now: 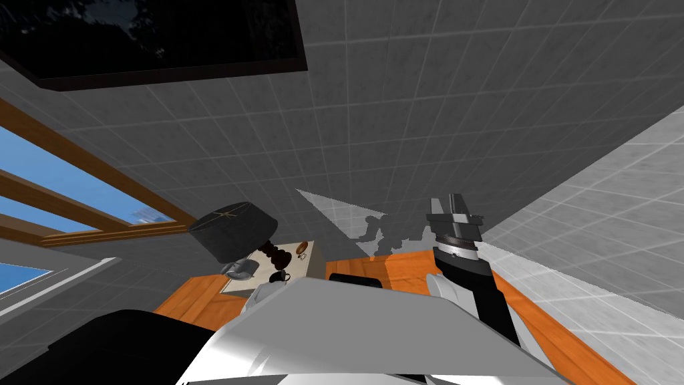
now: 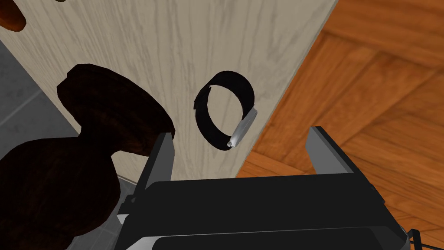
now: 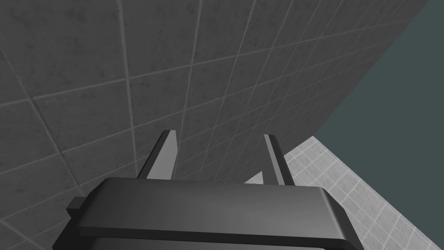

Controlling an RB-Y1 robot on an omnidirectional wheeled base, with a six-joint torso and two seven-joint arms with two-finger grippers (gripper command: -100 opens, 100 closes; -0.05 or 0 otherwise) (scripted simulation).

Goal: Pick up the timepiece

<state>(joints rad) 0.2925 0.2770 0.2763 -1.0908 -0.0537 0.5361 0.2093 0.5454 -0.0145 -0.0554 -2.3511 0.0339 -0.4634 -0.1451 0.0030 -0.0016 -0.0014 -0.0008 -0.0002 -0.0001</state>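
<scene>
On the pale table (image 1: 311, 265), five o'clock from the lamp base (image 1: 272, 252), the watch (image 2: 243, 128) lies ungrasped before the spread left gripper (image 2: 240, 132).

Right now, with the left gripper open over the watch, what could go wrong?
The watch lies near the pale table's edge; a nudge from the left gripper could push it onto the wooden floor. One finger is close to the dark lamp base and may bump it on the way in. It is a thin loop and might slip out.
</scene>
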